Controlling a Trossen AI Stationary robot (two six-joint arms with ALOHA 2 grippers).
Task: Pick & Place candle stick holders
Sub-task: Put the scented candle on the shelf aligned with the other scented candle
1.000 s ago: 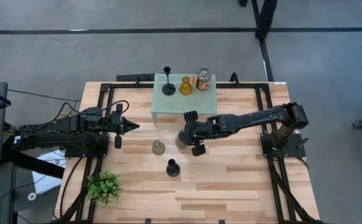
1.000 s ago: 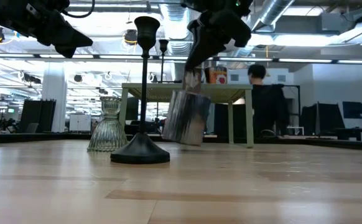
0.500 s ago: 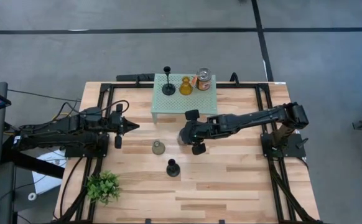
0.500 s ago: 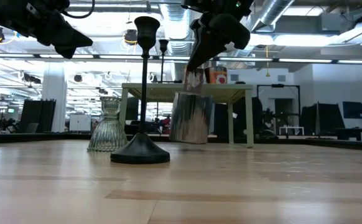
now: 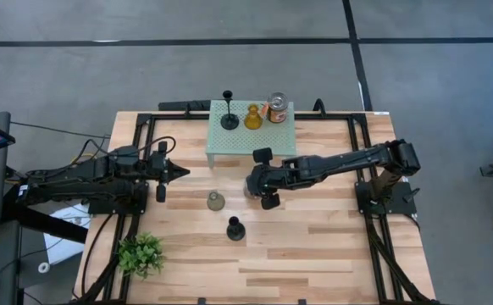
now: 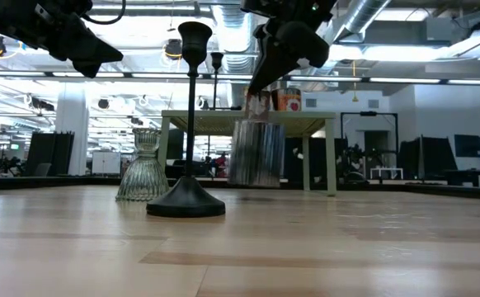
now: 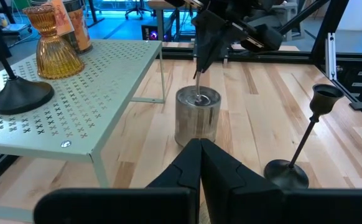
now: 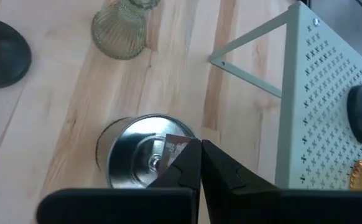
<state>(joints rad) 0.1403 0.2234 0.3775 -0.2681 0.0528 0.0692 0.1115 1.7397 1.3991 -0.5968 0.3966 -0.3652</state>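
A silvery jar-like holder hangs upright above the table in front of the mint-green rack; it also shows in the low view. My right gripper is above it, shut on it. My left gripper is shut and empty, held above the table's left part. A grey-olive holder and a black holder stand on their bases on the table. On the rack stand a black holder, an amber one and a can with a red and orange label. My right gripper is above the jar's top, slanting down from the table's right. Its shut fingers pinch a tag that sticks up from the jar. The jar is upright, its base clear of the table top.
A green leafy plant stands at the near left corner. The rack's legs are close behind the jar. The tall black holder stands near the jar on its near side. Bare wood lies at the near right.
The silvery jar hung tilted below my right gripper a second ago. It has swung upright and gone a little toward the rack with the gripper, which has stayed shut on it.
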